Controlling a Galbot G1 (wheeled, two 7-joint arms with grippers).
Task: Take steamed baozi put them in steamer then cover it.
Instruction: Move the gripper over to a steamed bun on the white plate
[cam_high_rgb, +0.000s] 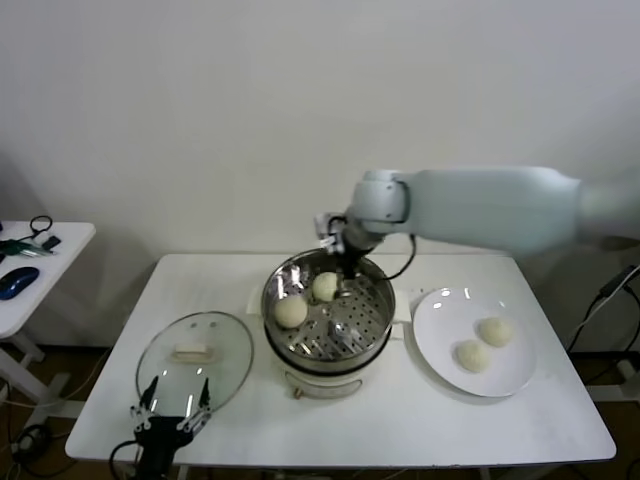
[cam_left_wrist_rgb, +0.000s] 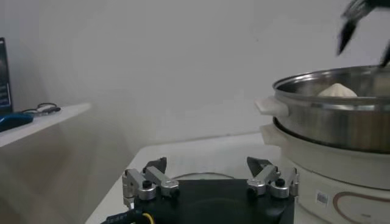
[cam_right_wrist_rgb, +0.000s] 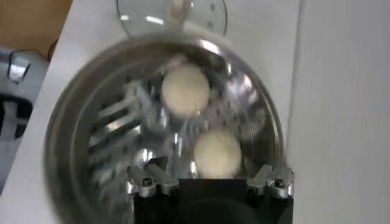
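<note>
The steel steamer (cam_high_rgb: 372, 335) stands mid-table on its white base. Two baozi lie on its perforated tray: one (cam_high_rgb: 291, 312) at the left, one (cam_high_rgb: 325, 287) at the back. Two more baozi (cam_high_rgb: 495, 331) (cam_high_rgb: 472, 355) lie on the white plate (cam_high_rgb: 440, 340) to the right. My right gripper (cam_high_rgb: 347, 283) hangs open over the steamer's back, just above the back baozi (cam_right_wrist_rgb: 217, 152); the other bun (cam_right_wrist_rgb: 184, 89) lies farther off. The glass cover (cam_high_rgb: 230, 345) with its cream handle (cam_high_rgb: 190, 351) lies flat left of the steamer. My left gripper (cam_high_rgb: 172, 412) is open and empty at the table's front left edge.
A side table (cam_high_rgb: 40, 275) with cables and a dark mouse stands at the far left. The steamer's wall (cam_left_wrist_rgb: 341, 119) and white base rise close on one side in the left wrist view. A wall stands behind the table.
</note>
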